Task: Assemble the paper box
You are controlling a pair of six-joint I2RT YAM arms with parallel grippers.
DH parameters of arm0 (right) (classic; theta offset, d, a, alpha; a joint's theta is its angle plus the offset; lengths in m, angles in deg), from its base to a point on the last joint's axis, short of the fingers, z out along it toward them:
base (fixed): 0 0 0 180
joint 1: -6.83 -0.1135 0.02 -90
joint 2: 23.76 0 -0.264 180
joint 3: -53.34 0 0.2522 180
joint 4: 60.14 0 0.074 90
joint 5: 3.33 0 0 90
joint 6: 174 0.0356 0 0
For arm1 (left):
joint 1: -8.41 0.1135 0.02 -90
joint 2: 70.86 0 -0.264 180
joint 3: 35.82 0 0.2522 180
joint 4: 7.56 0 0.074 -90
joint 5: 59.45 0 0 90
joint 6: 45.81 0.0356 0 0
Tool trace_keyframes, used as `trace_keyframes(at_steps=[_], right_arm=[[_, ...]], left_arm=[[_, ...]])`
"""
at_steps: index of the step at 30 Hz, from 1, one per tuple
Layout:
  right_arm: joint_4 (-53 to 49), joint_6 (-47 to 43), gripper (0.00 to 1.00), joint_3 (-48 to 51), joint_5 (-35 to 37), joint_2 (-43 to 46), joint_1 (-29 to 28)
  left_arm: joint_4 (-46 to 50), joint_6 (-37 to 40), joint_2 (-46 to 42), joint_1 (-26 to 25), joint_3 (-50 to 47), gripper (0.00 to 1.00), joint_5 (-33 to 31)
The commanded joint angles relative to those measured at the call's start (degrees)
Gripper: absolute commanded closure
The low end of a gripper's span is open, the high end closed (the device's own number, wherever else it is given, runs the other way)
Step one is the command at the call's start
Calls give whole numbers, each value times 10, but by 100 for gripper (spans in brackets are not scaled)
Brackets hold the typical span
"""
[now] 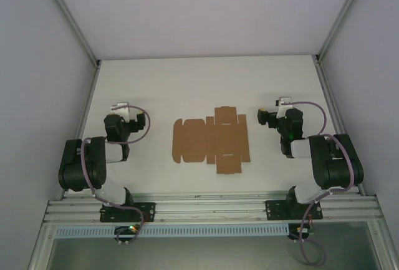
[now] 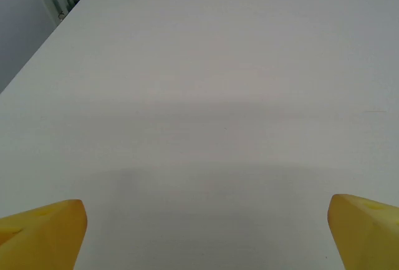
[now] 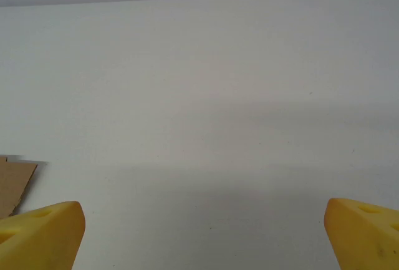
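The paper box (image 1: 212,140) lies flat and unfolded in the middle of the white table, a brown cardboard cutout with flaps and tabs spread out. A corner of it (image 3: 14,184) reaches in at the left edge of the right wrist view. My left gripper (image 1: 120,109) rests to the left of the cardboard, well apart from it. In its wrist view its yellow fingertips (image 2: 47,232) stand wide apart over bare table, so my left gripper (image 2: 209,236) is open. My right gripper (image 1: 282,104) sits to the right of the cardboard. Between its spread yellow fingertips (image 3: 43,236), my right gripper (image 3: 202,236) is open and holds nothing.
White walls with metal frame posts (image 1: 68,17) close in the table (image 1: 206,83) on three sides. An aluminium rail (image 1: 212,207) carrying both arm bases runs along the near edge. The table's far half is bare white surface.
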Motion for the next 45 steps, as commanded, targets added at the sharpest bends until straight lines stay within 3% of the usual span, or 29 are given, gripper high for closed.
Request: trace_keyframes(at_steps=[1,35,37,41,45], right_arm=[[13,1,0,-7,2,4,-1],[15,1,0,-6,2,5,-1],[-18,1,0,-15,3,28,0],[-229,3,0,-102,0,112,-3],[-309,32,0,-156,-12,166,-19]], left_arm=[[0,12,-4,3,11,0,8],[10,12,-12,4,14,0,14],[51,9,-44,5,23,0,10],[160,-4,-119,9,47,0,-2],[264,-136,-208,15,72,0,-5]])
